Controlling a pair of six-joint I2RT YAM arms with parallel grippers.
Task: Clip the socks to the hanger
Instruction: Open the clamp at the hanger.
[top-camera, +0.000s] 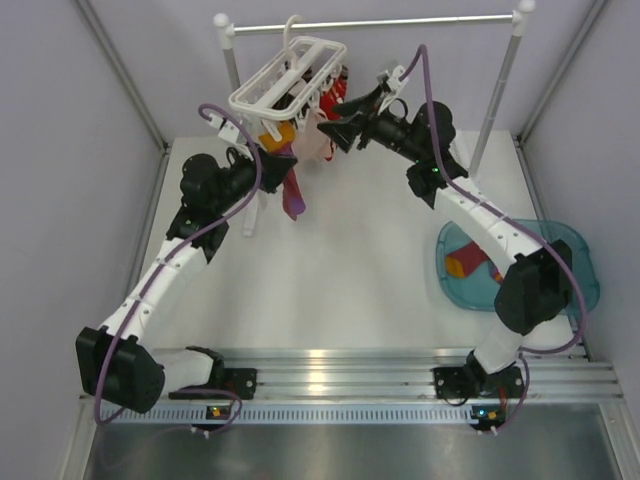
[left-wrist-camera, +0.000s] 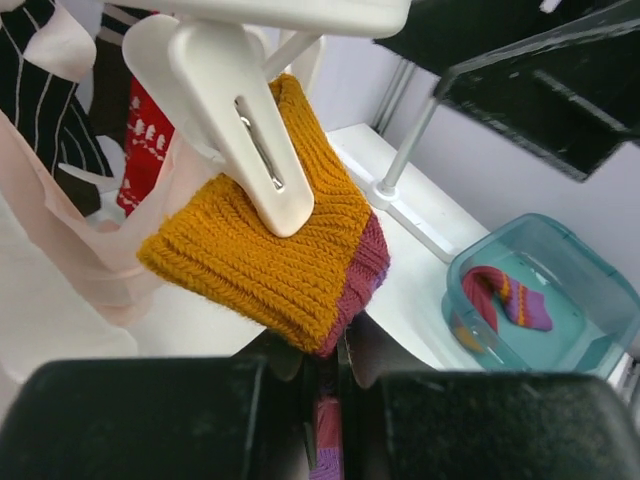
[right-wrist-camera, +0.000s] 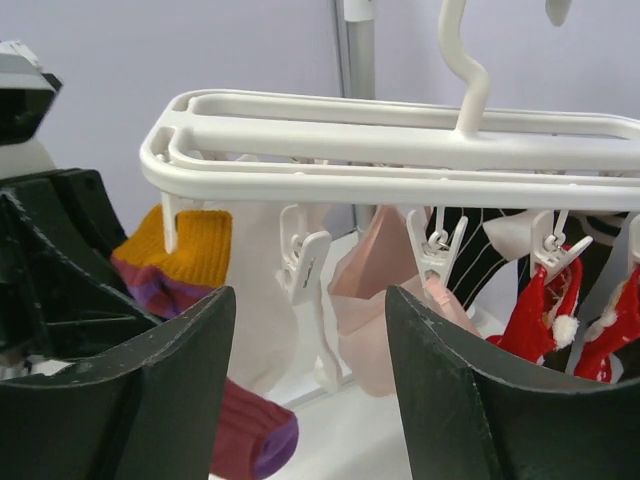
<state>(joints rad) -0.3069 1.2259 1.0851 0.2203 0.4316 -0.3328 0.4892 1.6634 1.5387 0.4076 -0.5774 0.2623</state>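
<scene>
Both my arms reach from the near edge of the tabletop toward its far edge, elbows bent outward, wrists raised. I read the left gripper clamped tight on a sock. Right gripper: jaws spread wide apart.

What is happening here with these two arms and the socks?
Two robot arms are working at the white hanger that hangs from the rail. The left gripper is shut on the orange sock, and a clip sits over it. The right gripper is open and empty near the clips. Several socks hang there already; a striped sock lies in the teal bin.
</scene>
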